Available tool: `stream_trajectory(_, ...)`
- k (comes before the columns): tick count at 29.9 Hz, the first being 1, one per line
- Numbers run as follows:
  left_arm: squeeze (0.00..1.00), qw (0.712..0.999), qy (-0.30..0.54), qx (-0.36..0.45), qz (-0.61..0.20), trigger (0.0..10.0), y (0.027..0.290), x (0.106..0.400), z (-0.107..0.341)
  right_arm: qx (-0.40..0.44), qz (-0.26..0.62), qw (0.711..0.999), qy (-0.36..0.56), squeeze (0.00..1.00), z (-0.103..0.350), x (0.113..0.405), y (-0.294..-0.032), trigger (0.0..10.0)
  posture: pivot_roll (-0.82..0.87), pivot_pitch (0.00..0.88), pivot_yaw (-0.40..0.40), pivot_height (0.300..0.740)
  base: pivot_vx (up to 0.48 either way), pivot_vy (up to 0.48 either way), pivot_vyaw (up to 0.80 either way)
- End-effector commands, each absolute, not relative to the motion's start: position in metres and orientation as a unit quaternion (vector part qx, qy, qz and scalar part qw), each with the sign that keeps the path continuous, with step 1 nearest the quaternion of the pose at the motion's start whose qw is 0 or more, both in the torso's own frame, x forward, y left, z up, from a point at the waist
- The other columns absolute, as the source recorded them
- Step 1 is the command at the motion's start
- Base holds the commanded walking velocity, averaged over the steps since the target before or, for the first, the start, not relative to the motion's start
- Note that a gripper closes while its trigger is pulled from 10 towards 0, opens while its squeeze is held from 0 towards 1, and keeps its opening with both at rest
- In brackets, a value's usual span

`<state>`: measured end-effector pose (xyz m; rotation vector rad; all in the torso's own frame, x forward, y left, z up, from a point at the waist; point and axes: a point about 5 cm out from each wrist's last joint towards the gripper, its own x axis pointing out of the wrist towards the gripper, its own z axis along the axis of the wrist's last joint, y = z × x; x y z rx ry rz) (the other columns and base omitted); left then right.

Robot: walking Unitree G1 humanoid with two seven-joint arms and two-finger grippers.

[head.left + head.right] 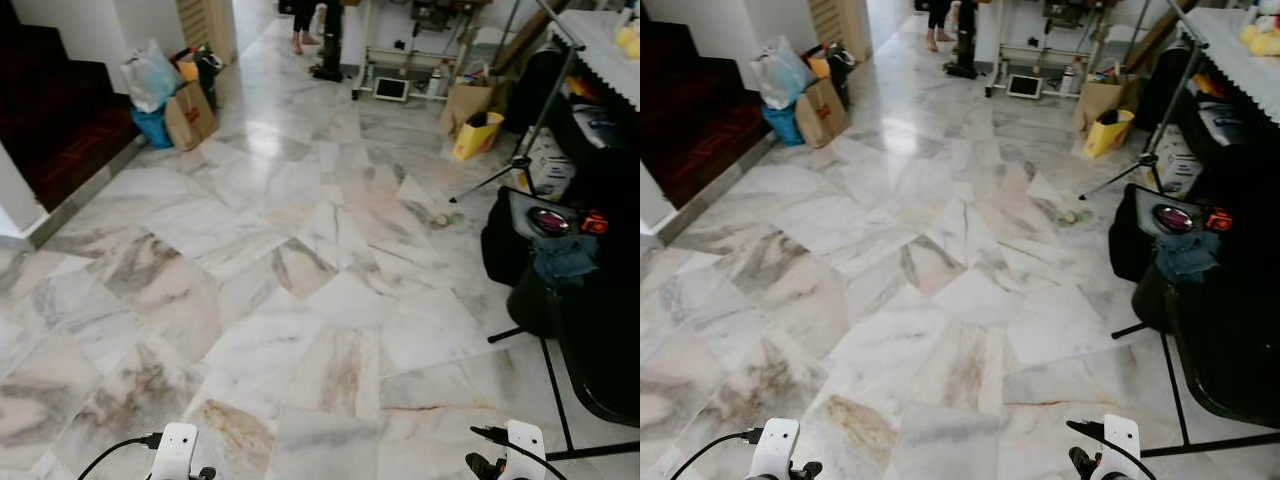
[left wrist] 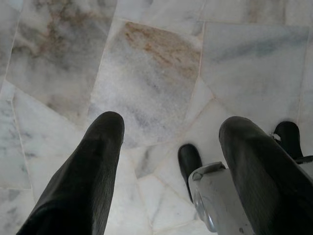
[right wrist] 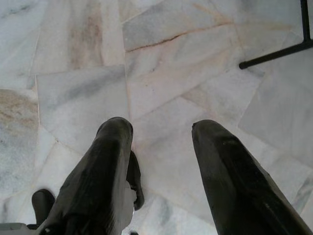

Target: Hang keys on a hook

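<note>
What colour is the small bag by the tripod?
Yellow bag, clearest in the left eye view.

I see both arms cut off at the bottom edge, just the wrists: left (image 1: 176, 450), right (image 1: 524, 448). Person (image 1: 304, 22) at top is cut to legs only. Surface (image 1: 600, 45) top right runs off frame. Item (image 1: 548, 221) on the dark bag is too small to ID.
</note>
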<state>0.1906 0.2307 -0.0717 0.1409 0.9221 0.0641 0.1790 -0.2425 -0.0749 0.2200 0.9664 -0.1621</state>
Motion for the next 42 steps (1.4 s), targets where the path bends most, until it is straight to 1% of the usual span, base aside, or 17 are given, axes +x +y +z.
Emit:
stream_trajectory(1,0.0,0.891,0.448,0.072,0.032,10.0,0.2315,0.1894,-0.0722,0.103,-0.076,0.875,0.468,0.0,-0.0755,0.1775,-0.2431,10.0,0.1,0.0,-0.046,0.74,0.0,0.0,-0.7)
stream_trajectory(15,0.0,0.889,0.45,0.079,0.032,10.0,0.2371,0.1872,-0.0719,0.112,-0.078,0.875,0.465,0.0,-0.0767,0.1776,-0.2386,10.0,0.1,0.0,-0.013,0.74,0.0,0.0,-0.7)
stream_trajectory(24,0.0,0.894,0.442,0.072,0.032,10.0,0.2331,0.1912,-0.0707,0.105,-0.082,0.873,0.47,0.0,-0.077,0.1751,-0.2423,10.0,0.11,0.0,-0.026,0.74,0.0,0.0,-0.7)
stream_trajectory(42,0.0,0.892,0.445,0.068,0.034,10.0,0.2328,0.1891,-0.0719,0.105,-0.08,0.875,0.465,0.0,-0.0755,0.1773,-0.2434,10.0,0.09,0.0,-0.028,0.74,0.0,0.0,-0.7)
